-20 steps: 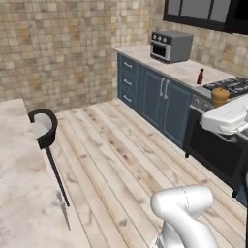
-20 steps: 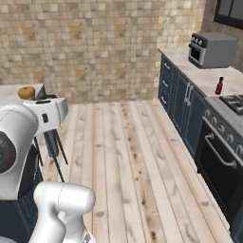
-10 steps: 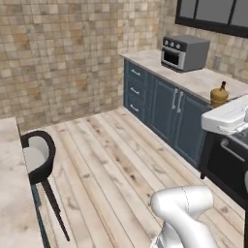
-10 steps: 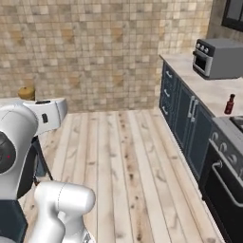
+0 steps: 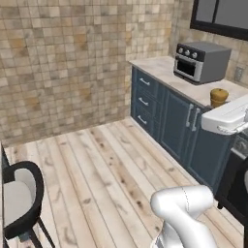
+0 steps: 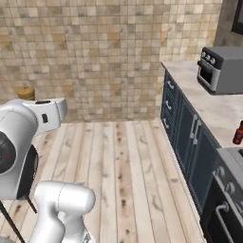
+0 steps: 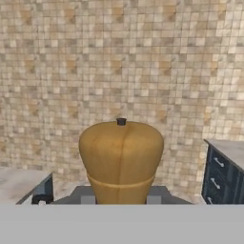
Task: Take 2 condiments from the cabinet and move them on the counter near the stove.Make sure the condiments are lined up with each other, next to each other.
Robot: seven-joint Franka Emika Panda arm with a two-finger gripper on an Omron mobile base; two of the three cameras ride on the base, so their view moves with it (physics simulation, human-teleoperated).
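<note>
- You have the tiled stone wall (image 5: 72, 63) ahead of you, with pale wood floor planks (image 5: 101, 179) running up to it.
- The counter (image 6: 213, 107) runs along your right side over blue-grey cupboard doors with silver handles; in the left base view it sits at the right (image 5: 164, 72).
- The grey toaster oven (image 5: 202, 61) stands on that counter near the wall, well apart from the arm; you also see it in the right base view (image 6: 222, 69).
- A dark-framed chair (image 5: 19, 203) with a pale seat sits at the lower left of the left base view.
- The tan-orange bottle (image 7: 121, 162) is upright in front of the hand camera, carried in the air; its rounded top shows above the arm's white link in the left base view (image 5: 219, 97) and in the right base view (image 6: 26, 91).
- The gripper (image 7: 119, 199) is partly closed on the base of that bottle, one finger at each side.
- The red hot-sauce bottle (image 6: 238, 133) stands upright on the counter at the right edge of the right base view, just beyond the stove's (image 6: 232, 166) far end.
</note>
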